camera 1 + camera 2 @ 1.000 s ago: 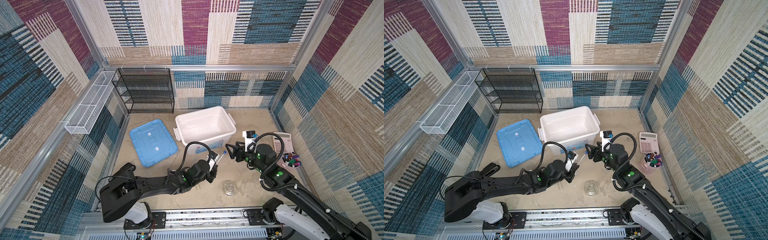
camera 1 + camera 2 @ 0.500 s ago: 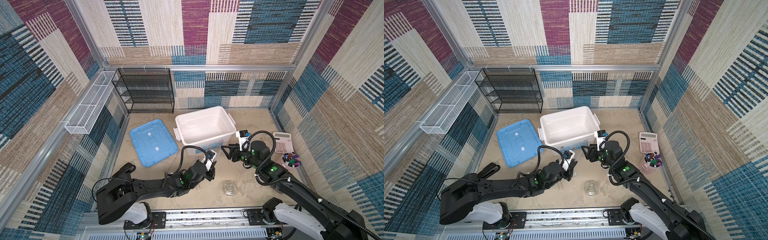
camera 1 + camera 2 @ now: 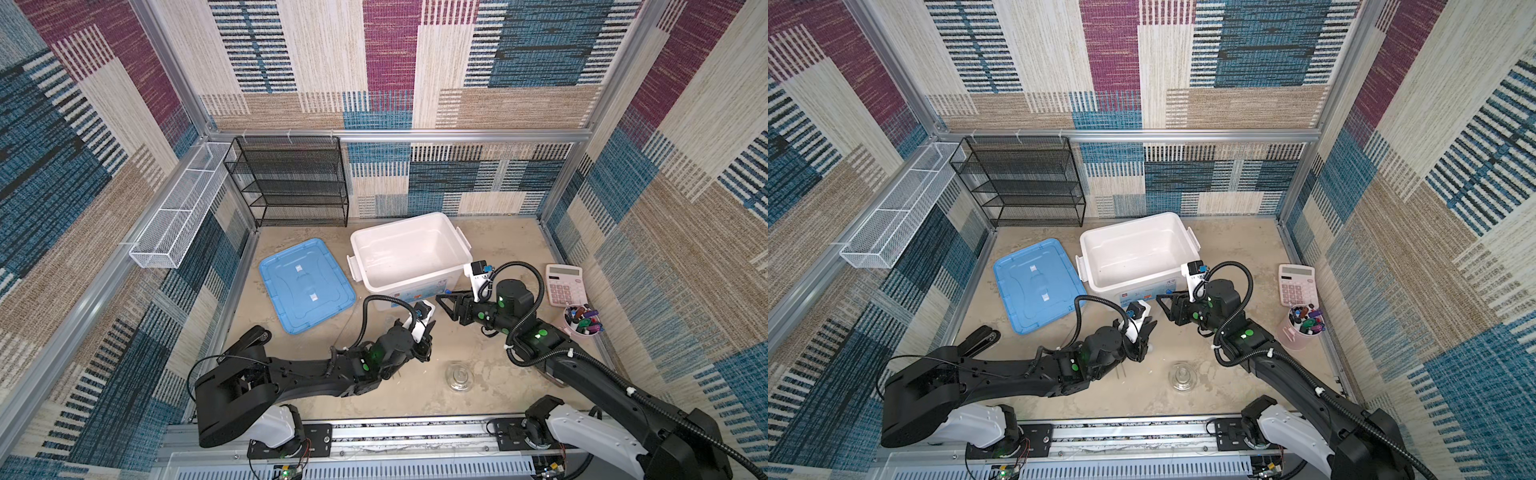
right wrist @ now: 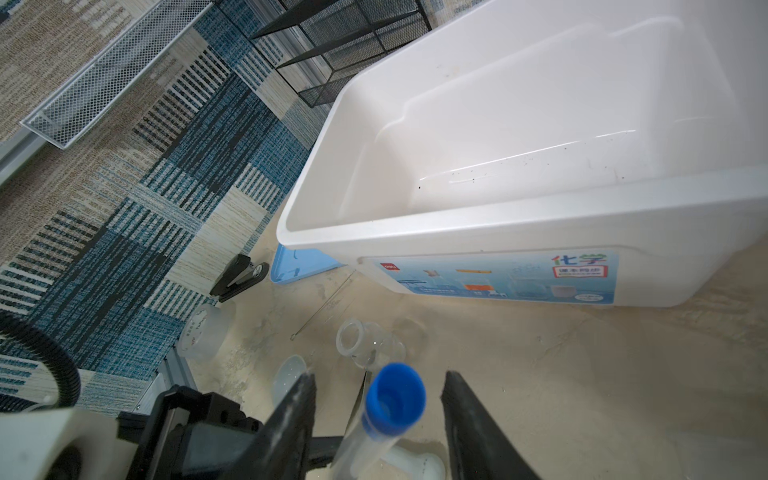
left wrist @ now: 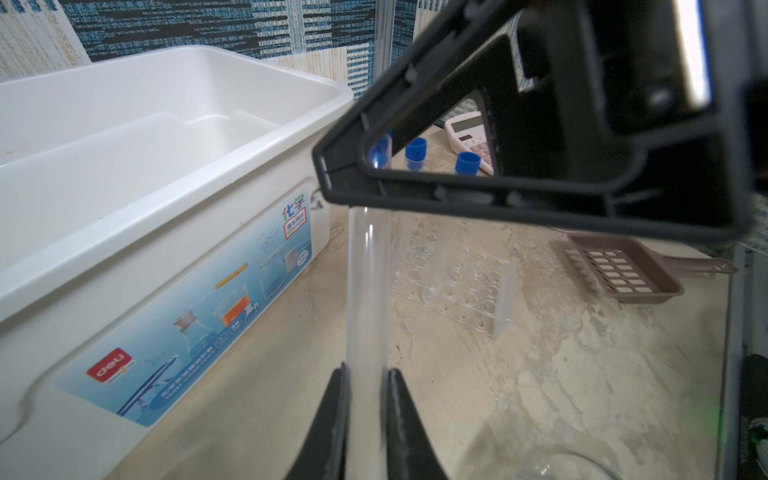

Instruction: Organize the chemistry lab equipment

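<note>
1. Just in front of the bin [image 5: 124,291], the left gripper [image 5: 368,374] is clamped on a clear tube [image 5: 368,291], whose capped end points toward the other arm.
2. The right gripper [image 4: 380,378] has its jaws apart on either side of the tube's blue cap [image 4: 397,392]. A gap shows on each side, so it grips nothing yet.
3. This looks like a handover. To do it well, the right jaws should centre on the tube and close just under the cap rather than on it, since a pull on the cap alone might lift it off.
4. The left should let go only once the right has a firm hold. The tube looks smooth and could slip or tilt.
5. Tubes: three blue caps show in the left wrist view. One is on the held tube, and two more caps [image 5: 415,148] seem to belong to tubes standing in the clear rack [image 5: 457,282].
6. One each:
   - rack
   - bin
   - blue lid [image 3: 305,284]
   - calculator [image 3: 565,284]
   - cup [image 3: 579,324] of markers
   - brown scoop [image 5: 623,266]
   - stapler [image 4: 237,276]
   - flask [image 4: 368,343]
   - thin rod [image 4: 324,305]
7. Dishes: one glass dish [image 3: 459,376] lies near the right arm in both top views. A shallow one [image 4: 291,376] shows in the right wrist view, so there are at least two.
</note>
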`<move>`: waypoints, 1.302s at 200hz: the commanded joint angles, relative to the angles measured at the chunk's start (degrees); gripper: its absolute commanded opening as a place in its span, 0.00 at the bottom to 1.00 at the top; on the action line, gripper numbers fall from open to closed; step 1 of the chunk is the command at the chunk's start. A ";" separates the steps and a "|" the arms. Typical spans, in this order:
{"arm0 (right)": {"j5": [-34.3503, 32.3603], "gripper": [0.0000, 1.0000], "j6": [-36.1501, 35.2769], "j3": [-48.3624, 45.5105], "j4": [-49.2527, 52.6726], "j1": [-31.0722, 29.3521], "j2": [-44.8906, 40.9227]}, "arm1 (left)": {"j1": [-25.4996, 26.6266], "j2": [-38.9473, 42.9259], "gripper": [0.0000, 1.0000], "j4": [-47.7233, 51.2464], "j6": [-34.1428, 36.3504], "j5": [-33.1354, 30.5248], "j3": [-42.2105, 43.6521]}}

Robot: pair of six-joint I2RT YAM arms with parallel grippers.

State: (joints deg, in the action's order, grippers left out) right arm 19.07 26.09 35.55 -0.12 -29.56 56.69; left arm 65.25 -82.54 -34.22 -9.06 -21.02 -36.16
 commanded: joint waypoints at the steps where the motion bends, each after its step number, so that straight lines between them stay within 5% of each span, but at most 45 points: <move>1: 1.89 0.49 1.23 -0.05 -2.61 -0.01 0.26 | 0.06 -0.12 0.14 -2.87 1.39 -1.35 -0.05; 123: 1.93 0.30 1.34 0.24 -1.81 0.02 0.78 | 0.25 -0.77 0.14 -2.35 2.03 -2.12 -0.05; 260: 2.24 0.20 2.96 0.53 -0.69 0.00 -0.30 | 0.24 -2.80 0.18 -1.47 0.85 -1.31 -1.33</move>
State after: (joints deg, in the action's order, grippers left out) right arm 20.91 28.23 35.62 0.38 -29.54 56.86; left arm 65.54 -85.08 -35.42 -8.84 -22.28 -36.77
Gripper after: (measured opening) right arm 0.210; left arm 0.177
